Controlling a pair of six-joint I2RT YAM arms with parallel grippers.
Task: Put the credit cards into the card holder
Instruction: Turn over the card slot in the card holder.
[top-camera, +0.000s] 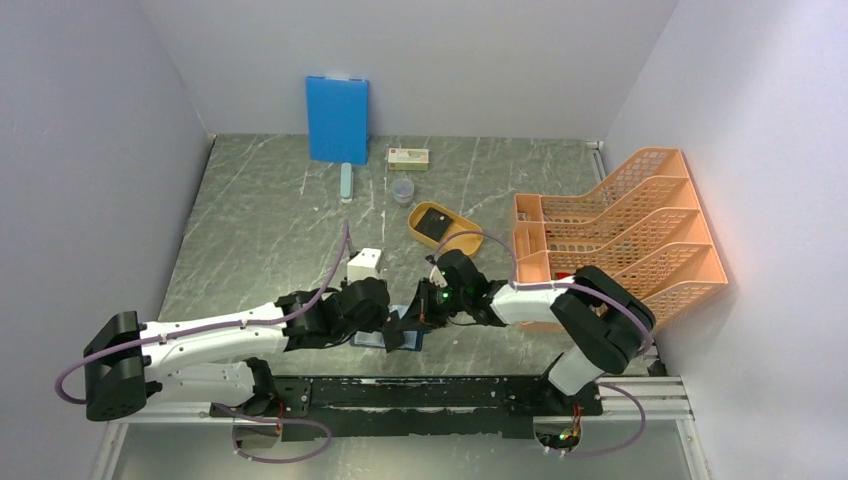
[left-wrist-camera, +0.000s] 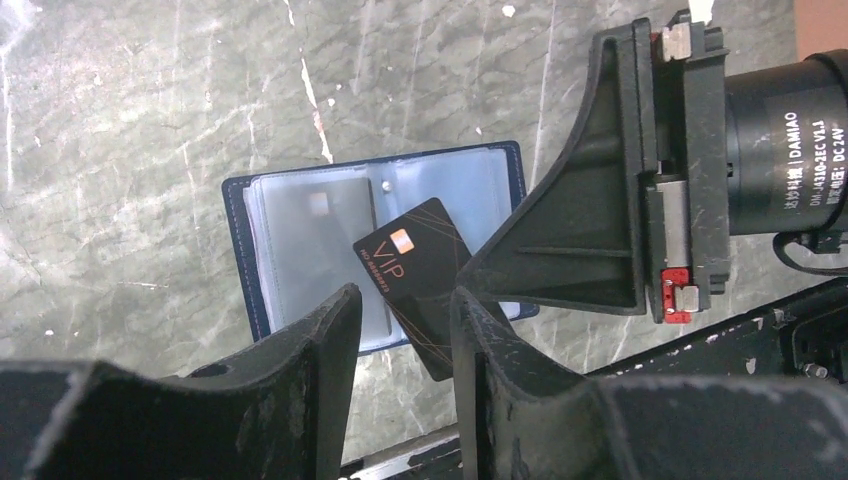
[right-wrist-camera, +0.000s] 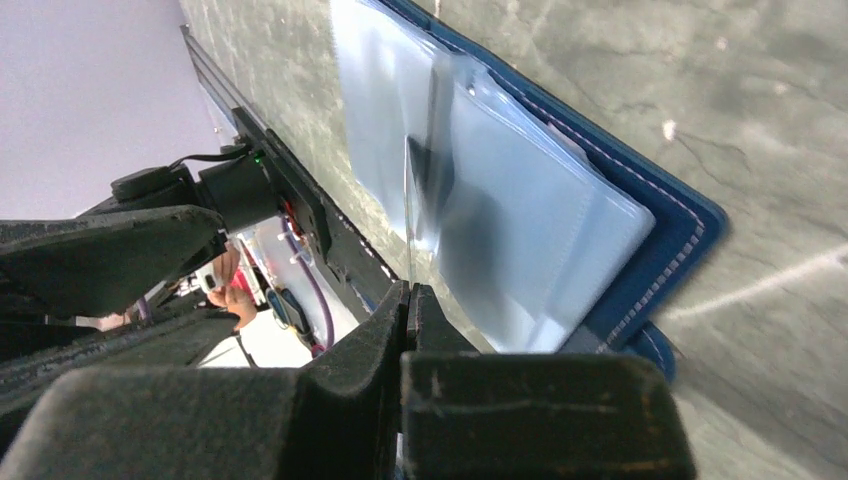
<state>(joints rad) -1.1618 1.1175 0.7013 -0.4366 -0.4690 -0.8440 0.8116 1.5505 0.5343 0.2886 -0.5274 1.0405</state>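
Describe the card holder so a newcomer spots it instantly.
On the marble table, look at the near edge's middle. The card holder lies open there: navy cover, clear sleeves, black VIP card over it, unlike the plain blue board behind.

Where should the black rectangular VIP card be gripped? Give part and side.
Grip the black VIP card at its near corner, which overhangs the navy card holder toward the left gripper. Approach from there, likely one finger above, one below: the right gripper holds it up over the sleeves.

The left claw (top-camera: 393, 333) and right claw (top-camera: 422, 308) meet over the open card holder (top-camera: 368, 341) — near the table's (top-camera: 260, 230) front edge.
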